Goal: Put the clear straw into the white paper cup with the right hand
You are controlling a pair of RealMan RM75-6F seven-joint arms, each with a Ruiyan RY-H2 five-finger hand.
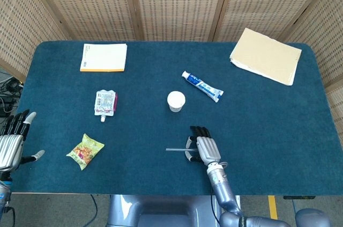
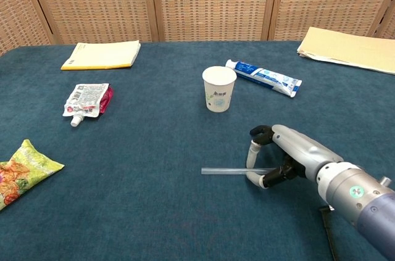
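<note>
Right hand pinches the clear straw near its middle, straw lying flat on the table. White paper cup stands upright, farther back. Left hand open, fingers spread, at near left table edge.

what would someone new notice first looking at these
The right hand low on the blue table, its fingers closed around the middle of the clear straw lying flat near the front edge. Just behind it the white paper cup stands upright, with a toothpaste tube to its right.
</note>
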